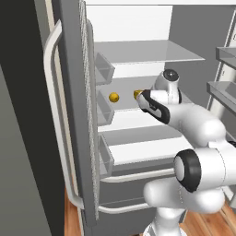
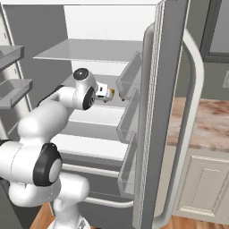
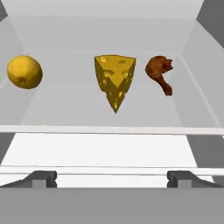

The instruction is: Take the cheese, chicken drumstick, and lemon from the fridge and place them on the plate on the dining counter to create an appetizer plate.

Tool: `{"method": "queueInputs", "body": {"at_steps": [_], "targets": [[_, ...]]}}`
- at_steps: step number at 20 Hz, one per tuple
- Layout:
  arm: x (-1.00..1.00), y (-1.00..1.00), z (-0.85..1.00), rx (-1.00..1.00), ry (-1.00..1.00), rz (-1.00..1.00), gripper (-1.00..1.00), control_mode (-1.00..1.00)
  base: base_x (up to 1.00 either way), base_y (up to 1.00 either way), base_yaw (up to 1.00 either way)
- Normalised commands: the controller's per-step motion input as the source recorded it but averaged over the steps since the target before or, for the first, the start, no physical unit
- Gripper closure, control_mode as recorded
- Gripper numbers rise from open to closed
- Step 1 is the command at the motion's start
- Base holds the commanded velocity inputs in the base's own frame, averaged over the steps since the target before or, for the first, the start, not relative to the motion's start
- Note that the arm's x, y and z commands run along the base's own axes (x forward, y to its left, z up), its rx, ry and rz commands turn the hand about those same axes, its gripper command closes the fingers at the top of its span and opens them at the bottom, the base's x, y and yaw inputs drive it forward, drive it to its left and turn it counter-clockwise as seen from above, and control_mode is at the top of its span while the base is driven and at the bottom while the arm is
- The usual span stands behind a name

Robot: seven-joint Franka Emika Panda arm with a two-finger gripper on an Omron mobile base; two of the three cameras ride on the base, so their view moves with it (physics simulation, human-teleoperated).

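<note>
The white Franka arm with dark joints is folded up from the base and stretched forward into the open tall grey fridge [image 1: 73, 115], forearm roughly level, hand aimed at the middle grey shelf [image 3: 109, 105]. The gripper [image 3: 111, 177] sits just in front of that shelf's edge with its jaws spread wide and nothing between them; the two dark finger tips [image 3: 41, 178] poke up far apart at the bottom of the hand view.

On the shelf there's a row of three things, none touching. The lemon [image 3: 24, 72], a smooth-ish round yellow-orange ball with a slightly mottled skin, sits off to the left. The cheese [image 3: 114, 81], a yellow-orange wedge full of little holes with its point facing the hand, is in the middle, pretty much lined up with the gap of the jaws. The chicken drumstick [image 3: 159, 73], a lumpy reddish-brown piece with a thin bone end, is just right of the cheese.

Fridge interior is plain white, with translucent grey door bins [image 2: 129, 80] and long curved pale bar handles [image 1: 57, 124]. A beige-and-brown marbled stone counter [image 2: 205, 125] shows past the right door.
</note>
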Motion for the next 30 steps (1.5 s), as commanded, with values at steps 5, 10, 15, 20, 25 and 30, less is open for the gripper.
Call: {"method": "queueInputs", "body": {"at_steps": [5,10,15,20,25,30], "targets": [[0.27,0.00,-0.18,0.00,0.00,0.00,-1.00,-1.00,0.00,0.00,0.00],[0.25,0.00,-0.21,0.00,0.00,0.00,-1.00,-1.00,0.00,0.00,0.00],[0.27,0.00,-0.19,0.00,0.00,0.00,-1.00,-1.00,0.00,0.00,0.00],[0.26,0.00,-0.06,0.00,0.00,0.00,-1.00,-1.00,0.00,0.00,0.00],[0.28,0.00,0.00,0.00,-0.01,0.00,-1.00,-1.00,0.00,0.00,0.00],[0.27,-0.06,0.00,0.00,-0.01,0.00,-1.00,-1.00,0.00,0.00,0.00]]}}
